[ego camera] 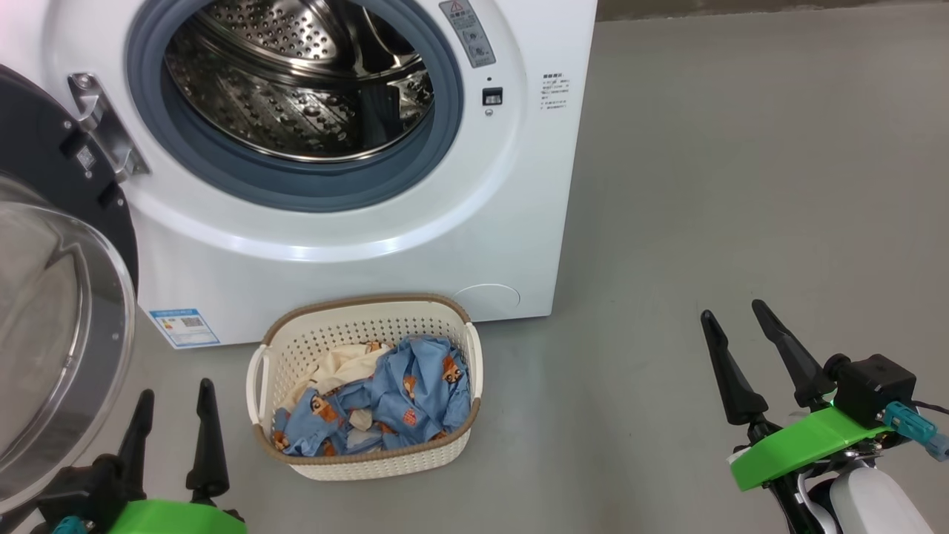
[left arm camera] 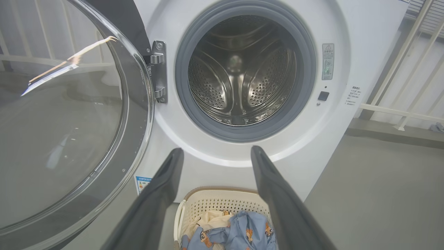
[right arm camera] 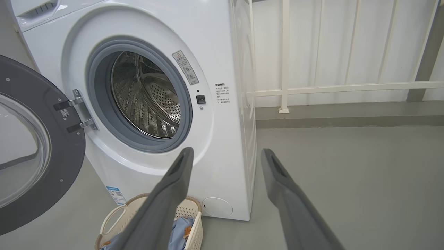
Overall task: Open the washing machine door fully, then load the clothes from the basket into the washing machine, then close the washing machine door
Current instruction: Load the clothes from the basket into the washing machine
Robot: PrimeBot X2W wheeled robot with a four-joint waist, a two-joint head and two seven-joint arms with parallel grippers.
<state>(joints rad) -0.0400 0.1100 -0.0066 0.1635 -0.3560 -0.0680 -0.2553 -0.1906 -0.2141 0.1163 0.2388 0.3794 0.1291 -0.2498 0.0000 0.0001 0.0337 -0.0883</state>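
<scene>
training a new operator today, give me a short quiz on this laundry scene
1. True or false: the washing machine has its door shut.
2. Where do the clothes lie? A inside the washing machine; B in the basket; C hung over the door.
3. Fill in: the left end effector is ___, holding nothing.

Key: 1 false; 2 B; 3 open.
</scene>
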